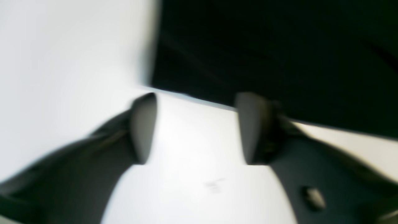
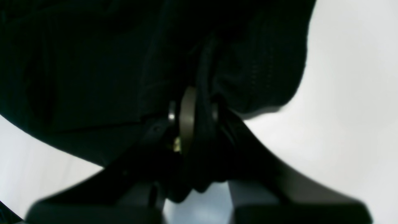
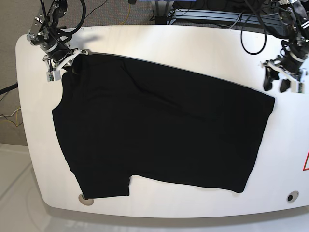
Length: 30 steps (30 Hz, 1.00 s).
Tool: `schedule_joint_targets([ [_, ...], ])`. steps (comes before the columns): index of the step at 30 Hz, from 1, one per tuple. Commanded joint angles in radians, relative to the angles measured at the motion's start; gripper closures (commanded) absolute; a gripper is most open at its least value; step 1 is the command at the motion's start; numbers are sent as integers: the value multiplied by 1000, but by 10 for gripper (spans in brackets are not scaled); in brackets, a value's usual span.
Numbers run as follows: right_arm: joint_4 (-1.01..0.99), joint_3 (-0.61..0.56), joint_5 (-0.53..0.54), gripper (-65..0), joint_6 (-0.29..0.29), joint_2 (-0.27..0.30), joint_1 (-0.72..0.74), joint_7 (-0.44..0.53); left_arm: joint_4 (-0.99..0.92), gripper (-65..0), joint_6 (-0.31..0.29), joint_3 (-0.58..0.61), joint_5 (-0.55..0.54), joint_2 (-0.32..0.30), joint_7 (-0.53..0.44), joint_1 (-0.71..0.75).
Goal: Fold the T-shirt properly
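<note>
The black T-shirt [image 3: 159, 130] lies spread flat on the white table [image 3: 193, 53], with one sleeve at the front left. At the far left corner my right gripper [image 3: 72, 62] is shut on the cloth. In the right wrist view a fold of the T-shirt [image 2: 93, 62] is pinched in the right gripper [image 2: 194, 118]. My left gripper [image 3: 276, 86] hovers open just beyond the shirt's far right corner. In the blurred left wrist view its fingers [image 1: 144, 127] stand wide apart around the left gripper [image 1: 197, 130] gap, holding nothing, with the T-shirt [image 1: 279, 46] edge just ahead.
Cables and equipment [image 3: 212, 14] crowd the table's back edge. Two small round holes [image 3: 87, 199] [image 3: 289, 196] sit near the front corners. A red mark [image 3: 305, 162] shows at the right edge. The table's curved left edge [image 3: 21, 96] is close to my right arm.
</note>
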Motion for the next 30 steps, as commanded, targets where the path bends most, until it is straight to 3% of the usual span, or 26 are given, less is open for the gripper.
schedule_joint_targets([
  [1,12,4,-2,-37,-2,15,2,5,39,-449,-5,-34,-12,6,7,-8],
  [9,10,4,-2,-37,-2,16,4,5,-2,-461,-10,-77,13,1,19,-65],
  [27,10,4,-2,-37,-2,18,-1,5,-332,-466,-13,-39,63,-56,-36,-246],
  [30,10,4,-2,-37,-2,21,-1,5,-357,-466,-36,-28,63,-56,-39,-268],
])
